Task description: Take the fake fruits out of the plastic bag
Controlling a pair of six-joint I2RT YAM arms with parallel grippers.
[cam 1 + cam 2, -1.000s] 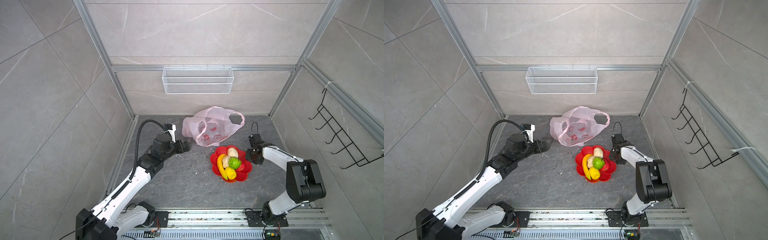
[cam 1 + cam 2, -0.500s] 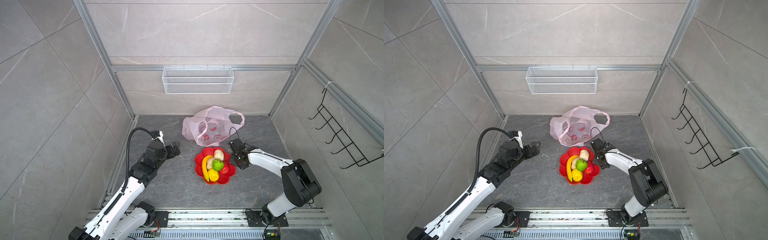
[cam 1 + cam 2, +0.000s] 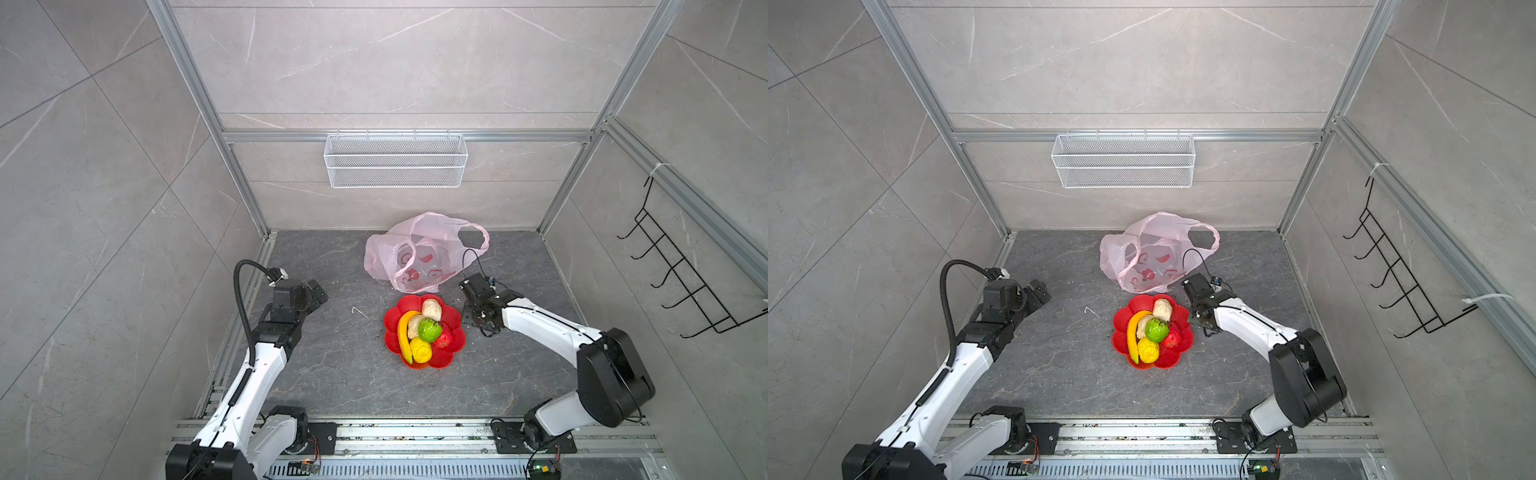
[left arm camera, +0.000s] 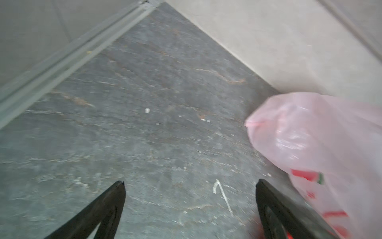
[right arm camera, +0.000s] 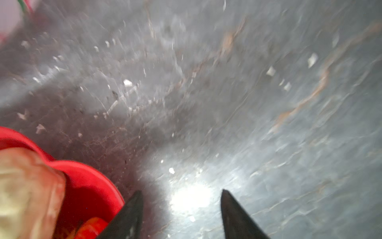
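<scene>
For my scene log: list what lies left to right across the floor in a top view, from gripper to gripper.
left gripper → banana → green ball → red fruit → right gripper

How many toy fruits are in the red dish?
6, piled in the red dish: banana left, two beige lumpy pieces behind, bumpy green ball middle, red fruit right, yellow lumpy fruit front. Others may hide underneath.

Both top views are bright, evenly lit and sharp; the right wrist view is motion-blurred, with glare on the floor.
</scene>
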